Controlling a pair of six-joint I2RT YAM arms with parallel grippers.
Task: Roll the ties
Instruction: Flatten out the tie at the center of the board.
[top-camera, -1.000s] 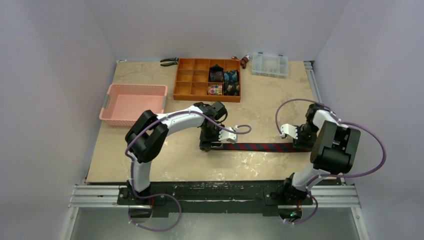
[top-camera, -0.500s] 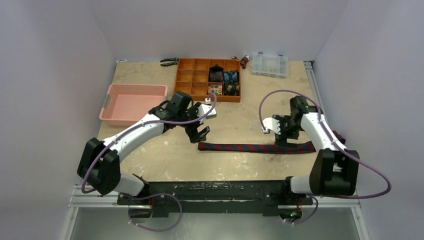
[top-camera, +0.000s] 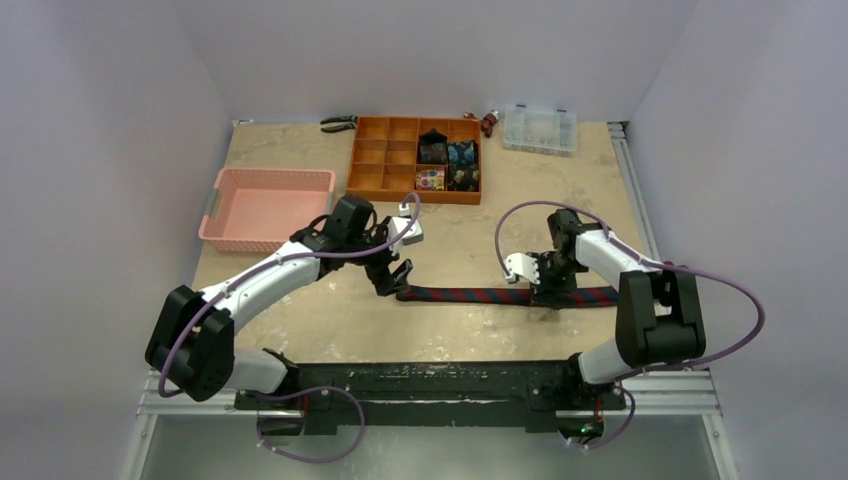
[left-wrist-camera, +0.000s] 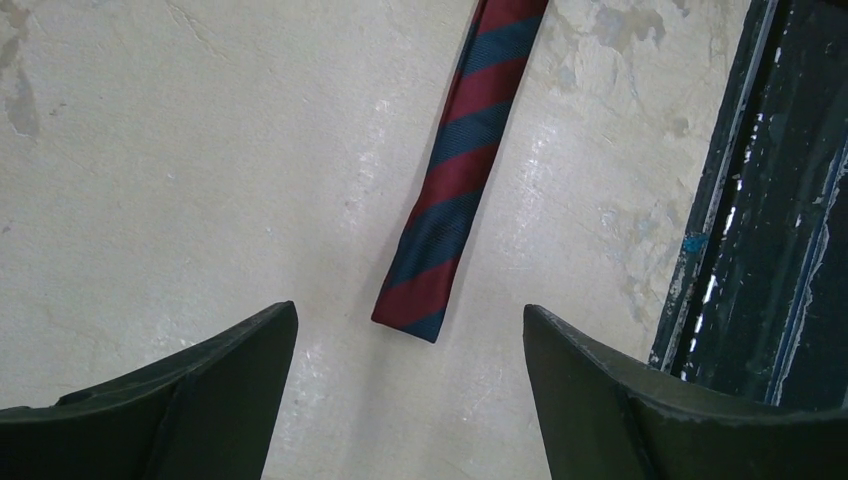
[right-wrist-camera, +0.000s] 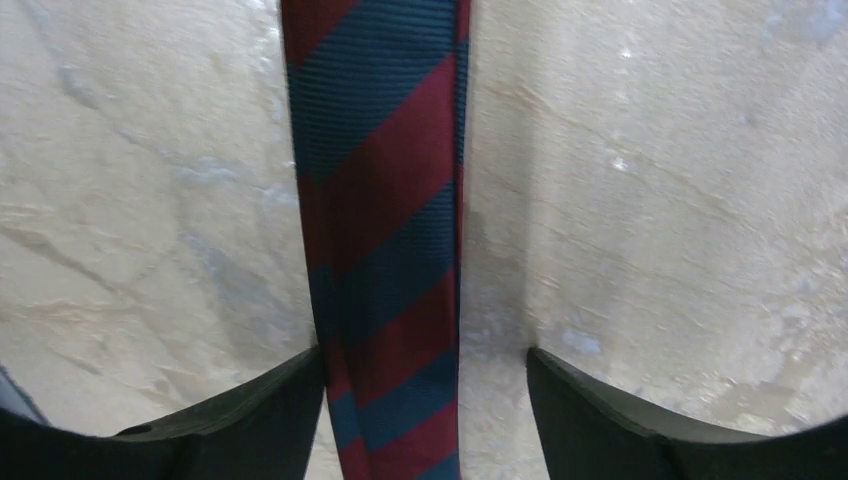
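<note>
A high camera behind my arms looks down over the whole surface (top-camera: 450, 340). Each wrist camera stares down close past its own fingers (left-wrist-camera: 200, 400). All three share the striped tie (top-camera: 480, 295), its end just ahead of my left hand (top-camera: 392, 278).

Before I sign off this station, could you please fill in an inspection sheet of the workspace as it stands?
Surface: beige marbled table, worn patches.
Job's things: striped tie flat and unrolled near the front; rolled ties in right compartments of the orange organiser.
Clutter: pink basket left; pliers and clear box at the back.
Hands: left hand open over the tie's narrow end; right hand open, straddling the tie.
Cables: purple cables loop off both arms.
Surroundings: plain pale walls; nothing else seen.
</note>
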